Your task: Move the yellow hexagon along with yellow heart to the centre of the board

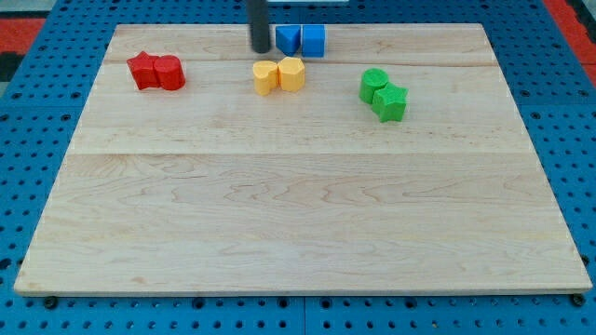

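**Tip moving near the far edge, yellow pair untouched**

Going left to right across the wooden bench (298, 205): at about ten o'clock sit two red blocks, a red star (143, 70) touching a rounder red block (169, 73). Next comes my tip (259, 48), at roughly twelve o'clock, just beside the left face of the blue pair. There is no hand on this rod, so nothing opens, closes or grips; my tip touches no yellow block. Directly below it, near but apart, the yellow heart (266, 77) and yellow hexagon (291, 73) stand touching, well up from the bench centre. The two blue blocks (301, 40) sit at twelve o'clock. At two o'clock, two green blocks (383, 94) touch. No writing or labels are legible.
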`<state>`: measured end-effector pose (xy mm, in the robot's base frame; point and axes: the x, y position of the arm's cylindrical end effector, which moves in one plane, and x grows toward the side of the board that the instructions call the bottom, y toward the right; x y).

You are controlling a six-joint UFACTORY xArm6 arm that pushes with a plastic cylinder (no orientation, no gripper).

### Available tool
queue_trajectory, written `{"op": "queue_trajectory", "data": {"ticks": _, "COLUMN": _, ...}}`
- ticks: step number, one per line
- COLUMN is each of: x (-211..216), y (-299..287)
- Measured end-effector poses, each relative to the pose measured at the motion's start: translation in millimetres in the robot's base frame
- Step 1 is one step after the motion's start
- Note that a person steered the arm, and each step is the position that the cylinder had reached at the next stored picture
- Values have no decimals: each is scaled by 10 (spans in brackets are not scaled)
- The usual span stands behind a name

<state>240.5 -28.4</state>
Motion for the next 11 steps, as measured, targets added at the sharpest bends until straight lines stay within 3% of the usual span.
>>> {"op": "queue_trajectory", "data": {"ticks": 1, "x": 23, "y": 749}}
{"op": "queue_trajectory", "data": {"ticks": 2, "x": 169, "y": 893}}
{"op": "queue_trajectory", "data": {"ticks": 4, "x": 562, "y": 525}}
{"op": "queue_trajectory", "data": {"ticks": 6, "x": 562, "y": -95}}
{"op": "queue_trajectory", "data": {"ticks": 9, "x": 330, "y": -189}}
{"op": "queue_trajectory", "data": {"ticks": 11, "x": 570, "y": -262}}
